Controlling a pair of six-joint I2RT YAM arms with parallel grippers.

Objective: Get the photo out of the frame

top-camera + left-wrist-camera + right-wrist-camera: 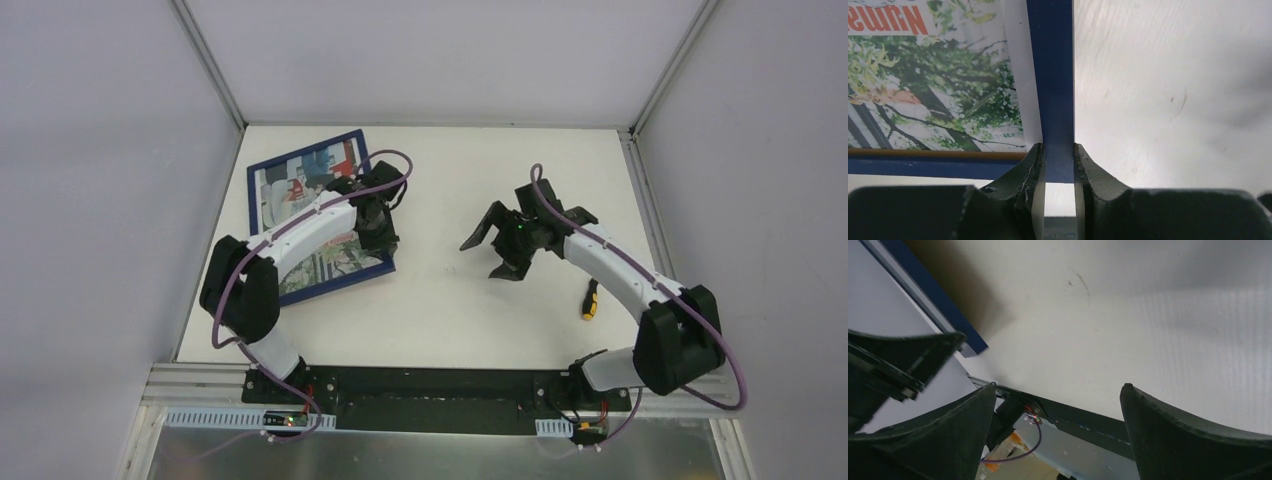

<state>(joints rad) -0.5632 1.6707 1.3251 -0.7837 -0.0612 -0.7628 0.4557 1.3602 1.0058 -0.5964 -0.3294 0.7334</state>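
PROGRESS: early, photo (290, 185) not yet out, lying face-up inside frame (305, 148), upper left of top view | left gripper (1059, 155): clamped on frame's blue right rail near lower corner | right gripper (505, 245): spread wide, empty, centre | REMAINING: free photo, lift out

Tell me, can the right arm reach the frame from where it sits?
Probably yes. The right end effector hangs open over bare table, nothing between it and the frame. The left end effector pinches the frame's right edge, so aim clear of it.
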